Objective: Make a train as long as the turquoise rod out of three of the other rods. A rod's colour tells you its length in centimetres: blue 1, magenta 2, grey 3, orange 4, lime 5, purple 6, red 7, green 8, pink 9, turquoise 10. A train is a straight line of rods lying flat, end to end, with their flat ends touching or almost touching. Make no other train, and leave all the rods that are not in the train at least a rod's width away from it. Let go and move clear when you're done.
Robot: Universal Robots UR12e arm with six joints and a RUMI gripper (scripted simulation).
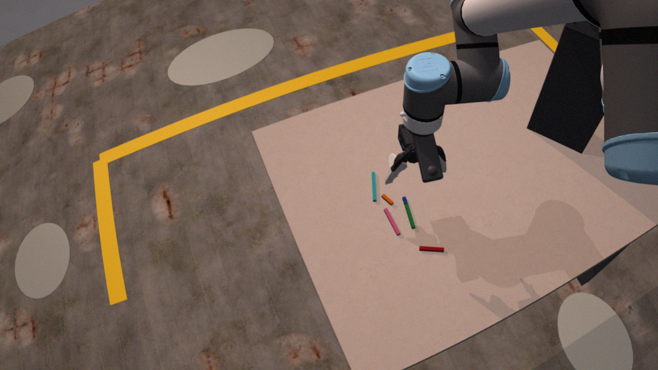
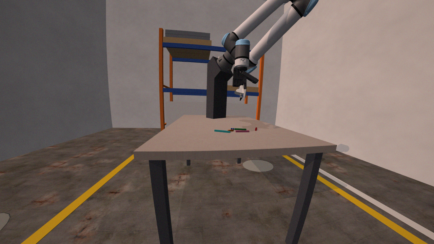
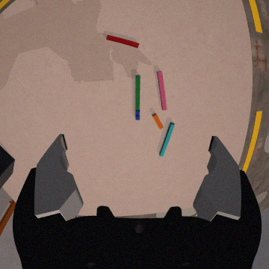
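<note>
Turquoise rod: Seen from the top, the turquoise rod lies leftmost, inward from the left edge and upper-left corner of the surface.
Orange rod: The short orange rod lies slanted, just beside the turquoise one, apart from it.
Pink rod: The pink rod lies farther down the left edge.
Blue and green line: The blue piece, probably two small rods, meets one end of the green rod. Eight plus one plus one would match turquoise, so the train looks finished.
Gripper: The gripper hangs above the surface, spread fully open, holding nothing.
Red rod: The red rod lies rightmost, well apart, toward the lower edge.
Handling: The rods are likely light, stiff and fairly smooth. Pinch long ones across the middle; the tiny blues need a square, gentle grip, and a nudge could open the joint.
Views: The exterior view shows the gripper's height; the wrist view shows the train's straightness, and both jaws wide apart.
</note>
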